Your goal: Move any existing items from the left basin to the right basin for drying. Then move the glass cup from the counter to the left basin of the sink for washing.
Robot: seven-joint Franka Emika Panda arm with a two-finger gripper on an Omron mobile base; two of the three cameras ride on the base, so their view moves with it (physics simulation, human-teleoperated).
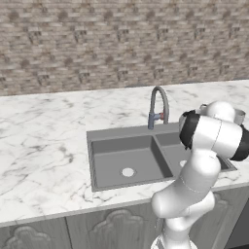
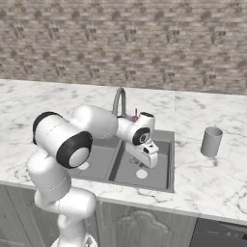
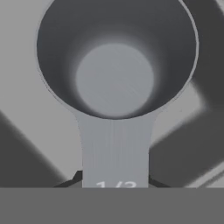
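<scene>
In the hand view my gripper (image 3: 114,181) is shut on the flat handle of one of the existing items, a small grey round cup (image 3: 116,61) with a number on its handle. A dark fingertip (image 3: 77,178) shows on each side of that handle. From the right base view the hand (image 2: 150,157) hangs low over the right basin (image 2: 161,171), above its white drain (image 2: 141,173). The left basin (image 1: 116,158) holds nothing but its drain (image 1: 128,171). The glass cup (image 2: 211,141), a tall grey tumbler, stands upright on the counter (image 2: 212,183) to the right of the sink (image 1: 90,146).
The curved grey faucet (image 1: 158,104) rises behind the sink's divider, close to my forearm. My own arm covers most of the right basin in the left base view. A brick wall (image 1: 121,39) backs the counter. Wide marble lies left of the sink.
</scene>
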